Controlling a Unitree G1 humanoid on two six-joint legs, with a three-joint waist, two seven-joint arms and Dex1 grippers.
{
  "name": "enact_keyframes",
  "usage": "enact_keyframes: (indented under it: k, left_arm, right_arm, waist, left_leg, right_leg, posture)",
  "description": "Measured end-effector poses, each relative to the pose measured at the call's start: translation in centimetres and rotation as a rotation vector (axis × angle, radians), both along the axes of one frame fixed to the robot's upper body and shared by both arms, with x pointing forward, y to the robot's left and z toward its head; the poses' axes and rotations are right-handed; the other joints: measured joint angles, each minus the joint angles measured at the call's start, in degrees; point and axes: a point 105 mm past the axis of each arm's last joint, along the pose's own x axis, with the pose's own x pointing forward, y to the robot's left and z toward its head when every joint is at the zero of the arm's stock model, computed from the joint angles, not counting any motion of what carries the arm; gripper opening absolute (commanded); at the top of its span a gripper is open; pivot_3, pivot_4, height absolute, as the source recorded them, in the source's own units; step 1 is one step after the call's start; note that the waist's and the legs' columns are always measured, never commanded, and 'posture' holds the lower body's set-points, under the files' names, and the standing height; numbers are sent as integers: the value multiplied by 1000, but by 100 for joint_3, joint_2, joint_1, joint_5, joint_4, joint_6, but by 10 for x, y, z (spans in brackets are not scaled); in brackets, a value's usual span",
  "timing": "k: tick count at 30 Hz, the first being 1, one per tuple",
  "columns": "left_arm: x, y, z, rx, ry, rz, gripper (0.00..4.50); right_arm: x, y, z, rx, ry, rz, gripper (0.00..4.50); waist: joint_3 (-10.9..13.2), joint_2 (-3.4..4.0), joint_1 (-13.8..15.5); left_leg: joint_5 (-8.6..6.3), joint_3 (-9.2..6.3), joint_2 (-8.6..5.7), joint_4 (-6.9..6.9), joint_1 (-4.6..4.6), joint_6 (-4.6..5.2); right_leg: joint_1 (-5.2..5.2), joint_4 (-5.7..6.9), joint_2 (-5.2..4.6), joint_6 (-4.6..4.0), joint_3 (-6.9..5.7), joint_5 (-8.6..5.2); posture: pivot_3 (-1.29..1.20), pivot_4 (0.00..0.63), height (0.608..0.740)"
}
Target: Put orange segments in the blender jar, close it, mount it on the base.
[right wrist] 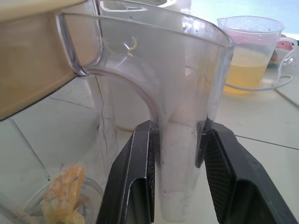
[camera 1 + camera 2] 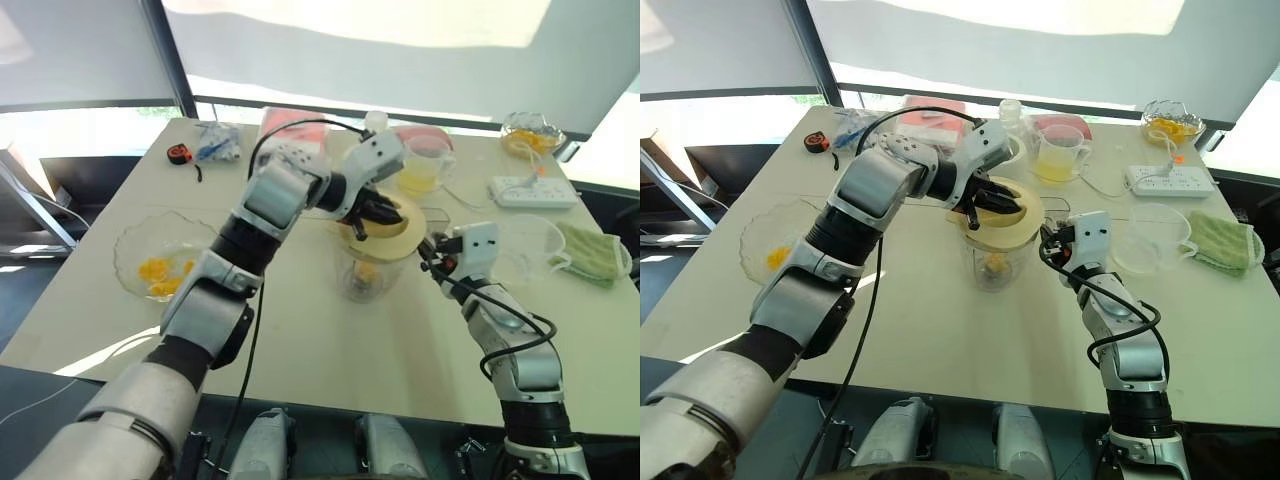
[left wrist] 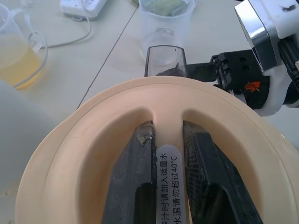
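Observation:
The clear blender jar [image 2: 372,270] stands mid-table with a cream lid [image 2: 395,238] on its mouth. My left gripper [image 3: 168,135] is shut on the raised ridge across the lid [image 3: 88,154]. My right gripper [image 1: 177,135], level beside the jar, is shut on its handle [image 1: 187,84]. One of the orange segments [image 1: 65,191] lies at the jar's bottom. More orange segments [image 2: 160,275] sit in a clear bowl [image 2: 135,240] at the left. The white base [image 2: 1013,150] is mostly hidden behind my left hand.
A mug of yellow juice [image 2: 425,170] stands behind the jar. To the right are a white power strip [image 2: 532,190], a low clear cup [image 2: 530,245] and a green cloth [image 2: 590,250]. A glass bowl [image 2: 532,135] sits back right, a tape measure [image 2: 180,153] back left.

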Motion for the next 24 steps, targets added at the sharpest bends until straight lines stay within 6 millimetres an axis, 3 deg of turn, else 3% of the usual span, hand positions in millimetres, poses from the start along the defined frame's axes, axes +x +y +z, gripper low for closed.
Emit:
enact_keyframes:
  k: [1,3,6,11,16,19,20,22,24]
  left_arm:
    - [0,1,1,-3,-8,-4,1251]
    - [2,8,-5,0,-5,10,2176]
    - [1,11,3,-2,-42,0,3591]
    - [-1,23,24,-79,-52,4,3591]
    - [-3,46,100,-282,-211,36,3591]
    - [-12,54,126,-383,-290,19,3591]
    - [-12,56,130,-398,-299,28,3591]
    - [-9,81,125,-432,-309,116,3591]
    - [-2,113,102,-428,-269,238,3591]
  right_arm:
    - [0,1,0,0,0,6,908]
    - [-1,3,-1,-2,4,17,908]
    - [-2,2,0,-7,0,19,908]
    - [-3,2,6,-22,-21,34,908]
    - [-5,-1,11,-26,-39,48,908]
    - [-5,-1,12,-29,-41,57,908]
    - [-5,-1,12,-29,-39,57,908]
    - [-3,-2,12,-23,-25,46,908]
    - [-1,-4,14,-7,-4,27,908]
  waist:
    - [0,0,-19]
    - [7,-5,-87]
    - [7,-2,-99]
    - [28,0,-92]
    - [54,3,-100]
    - [54,4,-93]
    - [55,4,-93]
    - [56,25,-131]
    - [65,36,-143]
  left_leg:
    - [0,0,0,-1,0,0]
    - [0,0,1,-4,-10,0]
    - [0,1,3,-7,-21,0]
    - [0,5,1,-7,-56,0]
    - [1,7,1,-8,-131,1]
    - [1,7,2,-17,-130,0]
    - [1,7,2,-17,-130,0]
    - [1,14,2,-18,-126,1]
    - [1,12,5,-19,-122,1]
  right_leg:
    - [-1,0,0,0,1,0]
    - [-15,5,-1,-1,2,0]
    - [-28,4,3,-3,2,3]
    - [-64,4,2,-1,4,4]
    - [-152,23,7,28,5,20]
    - [-155,23,7,28,4,20]
    - [-156,23,7,28,4,20]
    - [-155,25,6,28,11,20]
    - [-159,33,9,26,12,21]
  posture:
    - [0,150,740]
    - [0,150,740]
    - [0,150,740]
    - [0,150,740]
    - [0,150,740]
    - [0,150,740]
    - [0,150,740]
    - [0,150,740]
    - [0,150,740]
